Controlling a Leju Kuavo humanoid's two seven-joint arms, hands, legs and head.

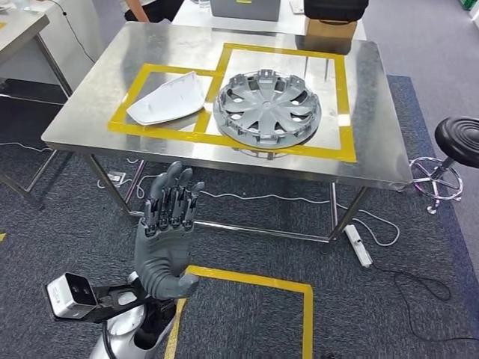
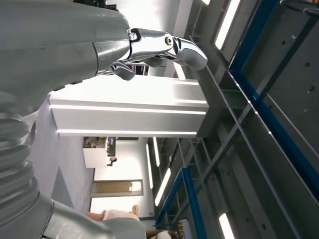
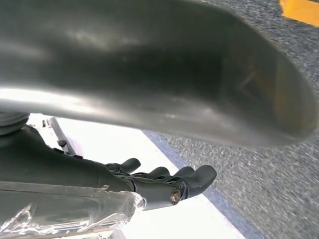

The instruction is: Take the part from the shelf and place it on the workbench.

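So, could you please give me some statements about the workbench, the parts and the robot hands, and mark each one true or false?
1. The hubcap lies inside a yellow tape frame on the workbench. True.
2. The white part lies on the floor. False: it lies on the workbench, in the smaller tape frame beside the hubcap.
3. The left robot hand holds the hubcap. False: it is raised in front of the workbench, holding nothing.
4. A black stool stands off the workbench's right end. True.
5. The white part is stacked on the hubcap. False: they lie side by side.
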